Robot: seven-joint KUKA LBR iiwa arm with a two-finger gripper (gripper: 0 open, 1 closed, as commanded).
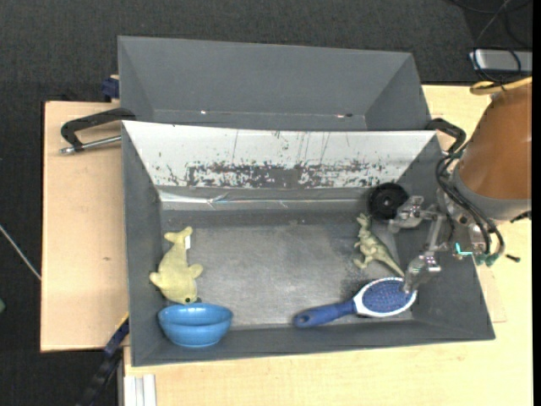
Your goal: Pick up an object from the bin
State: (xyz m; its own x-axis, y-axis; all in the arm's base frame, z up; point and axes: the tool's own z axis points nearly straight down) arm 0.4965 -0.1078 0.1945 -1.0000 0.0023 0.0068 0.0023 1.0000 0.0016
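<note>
In the grey bin, the gripper hangs low on the right, at the round head of a blue hairbrush lying along the near wall; released or clenched, I cannot tell. A yellow plush animal and a blue bowl sit in the near-left corner, while a pale toy figure and a small black disc lie just left of the gripper.

The blue brush lies flat on the floor of the bin, near its front right corner; its oval head, white-rimmed with blue bristles facing up, points right; its blue handle runs left, angling slightly toward the front wall.
</note>
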